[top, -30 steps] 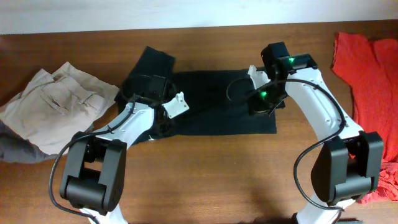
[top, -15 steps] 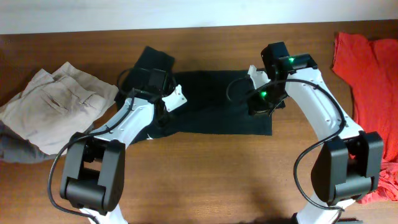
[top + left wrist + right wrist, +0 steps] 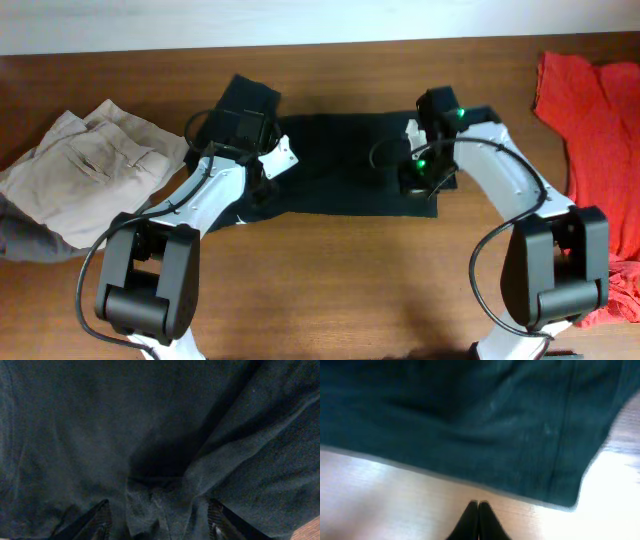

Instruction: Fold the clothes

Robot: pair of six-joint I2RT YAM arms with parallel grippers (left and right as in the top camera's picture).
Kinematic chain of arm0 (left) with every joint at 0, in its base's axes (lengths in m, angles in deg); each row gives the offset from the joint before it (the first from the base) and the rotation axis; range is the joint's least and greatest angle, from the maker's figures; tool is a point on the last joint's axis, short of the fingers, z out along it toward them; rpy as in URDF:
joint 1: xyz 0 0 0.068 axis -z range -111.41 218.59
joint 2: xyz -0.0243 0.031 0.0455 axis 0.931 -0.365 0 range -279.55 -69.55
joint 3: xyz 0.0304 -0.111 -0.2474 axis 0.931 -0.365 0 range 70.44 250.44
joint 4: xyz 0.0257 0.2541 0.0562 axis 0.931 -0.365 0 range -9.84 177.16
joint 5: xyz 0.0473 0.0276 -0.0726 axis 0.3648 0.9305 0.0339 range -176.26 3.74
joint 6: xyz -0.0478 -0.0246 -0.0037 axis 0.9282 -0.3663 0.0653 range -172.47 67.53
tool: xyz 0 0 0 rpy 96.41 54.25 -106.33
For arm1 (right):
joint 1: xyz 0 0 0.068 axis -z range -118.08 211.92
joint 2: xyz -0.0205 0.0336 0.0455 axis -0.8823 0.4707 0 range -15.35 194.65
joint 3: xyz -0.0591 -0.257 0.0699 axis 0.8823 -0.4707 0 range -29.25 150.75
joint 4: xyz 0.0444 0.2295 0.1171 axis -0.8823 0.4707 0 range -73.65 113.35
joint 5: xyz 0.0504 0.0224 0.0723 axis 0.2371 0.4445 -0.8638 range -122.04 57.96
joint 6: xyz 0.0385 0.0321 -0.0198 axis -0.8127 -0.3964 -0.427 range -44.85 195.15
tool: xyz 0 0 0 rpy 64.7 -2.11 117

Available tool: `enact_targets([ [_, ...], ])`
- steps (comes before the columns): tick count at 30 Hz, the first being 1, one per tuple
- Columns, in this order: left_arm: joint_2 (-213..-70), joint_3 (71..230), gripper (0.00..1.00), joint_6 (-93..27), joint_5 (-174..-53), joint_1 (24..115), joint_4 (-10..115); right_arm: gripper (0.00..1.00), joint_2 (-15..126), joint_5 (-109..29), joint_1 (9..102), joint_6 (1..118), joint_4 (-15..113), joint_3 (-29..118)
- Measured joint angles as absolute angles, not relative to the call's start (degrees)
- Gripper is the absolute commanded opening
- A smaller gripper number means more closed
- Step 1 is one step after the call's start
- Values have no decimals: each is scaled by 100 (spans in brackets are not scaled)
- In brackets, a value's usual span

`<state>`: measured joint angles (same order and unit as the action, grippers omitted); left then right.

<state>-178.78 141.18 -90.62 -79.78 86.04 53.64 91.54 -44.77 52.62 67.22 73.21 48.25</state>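
T-shirt (image 3: 340, 170) is lying dark across the middle of the table (image 3: 330, 290), between your two arms. The beige trousers (image 3: 90, 165) are sitting off to your left and the red garments (image 3: 590, 120) well apart on your right.

Your left gripper (image 3: 159, 522) is letting go. Its jaws were pinched together a second ago and are now standing well apart, and a bunched ridge of black cloth is sitting loose between the fingers, not clamped. Over that second the left arm has been moving toward the far edge, and the shirt's right edge has been drawing in slightly.

Your right gripper (image 3: 478, 512) is staying pinched shut on nothing, its tips hovering over bare wood just beside the hem.

You are probably finishing one fold, so you are going to need a fresh grasp next.
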Motion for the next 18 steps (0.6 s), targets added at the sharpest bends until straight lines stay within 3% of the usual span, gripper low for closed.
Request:
enact_targets([
  [6,-17878,14118,62,-9062,-7978,8604,5303,4,9159,-4389,5262,6373,5850,3776],
  [13,-17878,14118,63,-9062,-7978,8604,5246,4,9087,-3979,5256,5907,5391,3295],
  [15,-17878,14118,74,-9065,-7978,8604,5242,4,9023,-3856,5251,5778,5376,3214],
  [17,-17878,14118,95,-9091,-7975,8604,5238,4,8956,-3745,5251,5686,5369,3126],
  [18,-17878,14118,98,-9062,-7975,8604,5233,4,8925,-3701,5251,5651,5360,3087],
])
